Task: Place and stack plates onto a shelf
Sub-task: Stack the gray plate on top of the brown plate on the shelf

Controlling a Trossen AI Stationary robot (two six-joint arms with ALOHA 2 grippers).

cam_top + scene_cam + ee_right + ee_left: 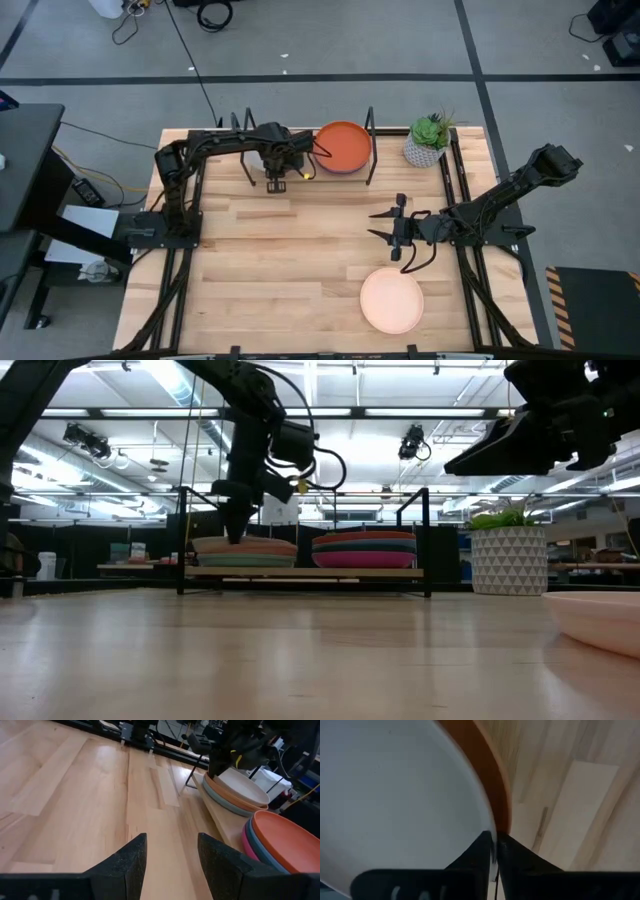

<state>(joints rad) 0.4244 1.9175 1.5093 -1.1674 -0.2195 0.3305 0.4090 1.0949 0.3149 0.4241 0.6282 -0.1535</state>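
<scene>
On the shelf (300,572) at the table's far side stand two stacks of plates. The left stack has a light teal plate, a brown plate (495,785) and a grey plate (395,795) on top. The right stack (365,548) is topped by an orange plate (343,147). My left gripper (495,842) points down at the grey plate's rim, shut on it. A cream plate (392,300) lies flat on the table near the front edge. My right gripper (170,855) hovers open above the table's right half, nothing between its fingers. My left gripper pinches the grey plate's rim (489,827) between its two fingers, on the side facing the table's near edge. The fingers come from above, pointing steeply down. The plate lies on the brown plate in the left stack (235,790).
A small potted plant (428,140) stands to the right of the shelf. Thin black wire uprights (428,540) frame the shelf's ends. Bare wooden tabletop (290,260) lies between the shelf and the cream plate.
</scene>
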